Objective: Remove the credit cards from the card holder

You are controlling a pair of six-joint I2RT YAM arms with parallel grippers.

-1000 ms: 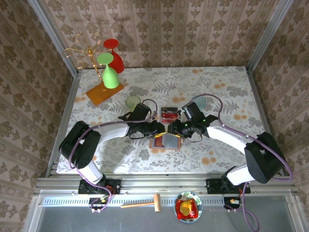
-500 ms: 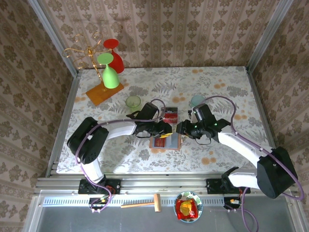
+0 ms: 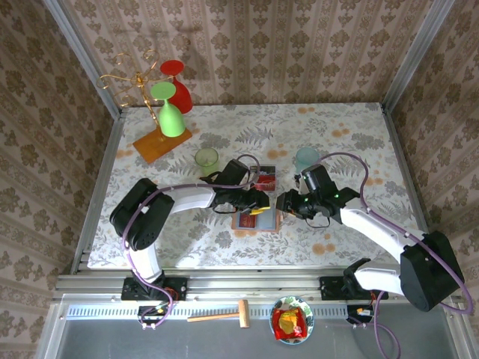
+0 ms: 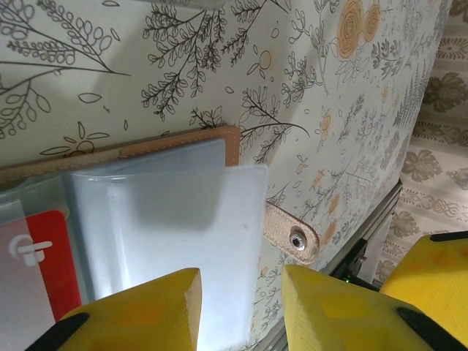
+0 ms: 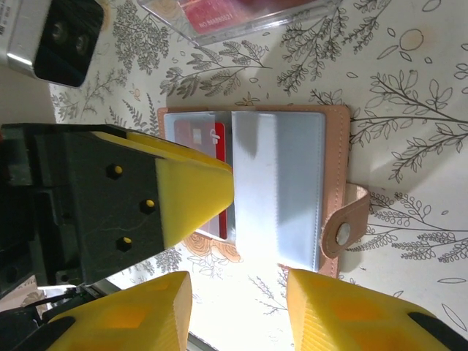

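Nearest, on the ledge below the desk [image 3: 352, 134], lie a hammer [image 3: 218, 315] and a bowl [image 3: 292, 320]. Toward the middle of the desk the wallet [image 5: 278, 183] lies open and flat, clear sleeves up, its snap tab [image 5: 344, 232] sticking out at one side. A red card [image 5: 207, 140] sits in a sleeve of one half. The left tool [image 4: 240, 281] hovers low over the wallet, its yellow fingers spread with nothing between them. The right tool [image 5: 238, 287] faces it from the opposite side, its fingers likewise apart and empty. Just beyond the wallet stands a clear box [image 3: 263, 178] with something red inside. Farther back are a green cup [image 3: 206, 158] and a pale blue cup [image 3: 306, 158]. At the far left a gold rack [image 3: 131, 82] on an orange base [image 3: 161, 143] carries a green glass [image 3: 171, 118] and a red glass [image 3: 177, 84].
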